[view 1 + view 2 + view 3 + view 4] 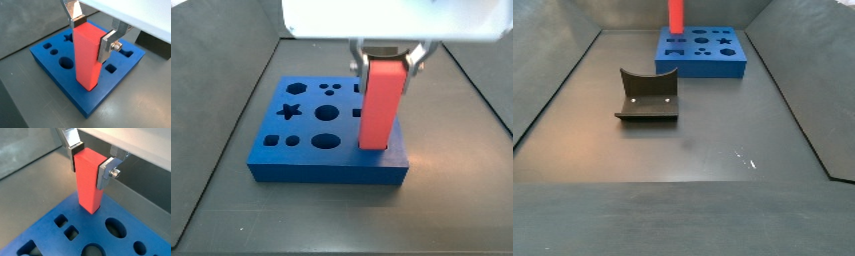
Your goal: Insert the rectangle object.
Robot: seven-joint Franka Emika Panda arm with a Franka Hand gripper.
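My gripper (92,35) is shut on the top of the rectangle object (87,55), a tall, smooth red-salmon bar held upright; both show in the other wrist view too (gripper (90,164), bar (85,180)). The silver fingers (107,46) press on two opposite faces. The bar's lower end meets the top of the blue board (63,80) near one edge, beside its other shaped holes. It sits in a hole. In a side view the bar (378,100) stands on the board's right side (305,150) under the gripper (385,58). In the far side view the bar, the board and the curved bracket show.
The fixture (647,97), a dark grey curved bracket on a base plate, stands on the grey floor in front of the blue board. Sloped grey walls (553,90) close in the floor on both sides. The board has star, round and square holes (291,112).
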